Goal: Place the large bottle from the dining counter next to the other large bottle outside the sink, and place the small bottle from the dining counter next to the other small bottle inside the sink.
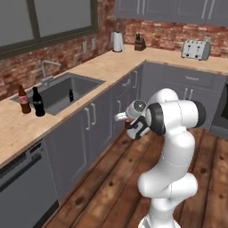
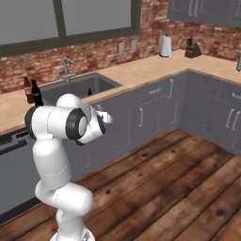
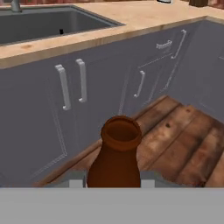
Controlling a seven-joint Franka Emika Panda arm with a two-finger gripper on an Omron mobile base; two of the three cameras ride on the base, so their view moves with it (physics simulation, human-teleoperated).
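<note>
Glossy white arm [image 1: 171, 147] of rounded, bulbous segments, stacked like smooth shells. Dark grey to black rings at the joints, one wide band around the upper link. Round silvery cap with a small dark centre at the wrist end. Black block beneath it, white details on its face. No cables, screws or printed markings discernible.

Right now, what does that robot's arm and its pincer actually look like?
The arm is a stack of rounded, glossy white shells joined by dark bands at the joints, rising from a white base. Its wrist ends in a grey round cap and a dark pincer. No loose cables or markings are visible.
</note>
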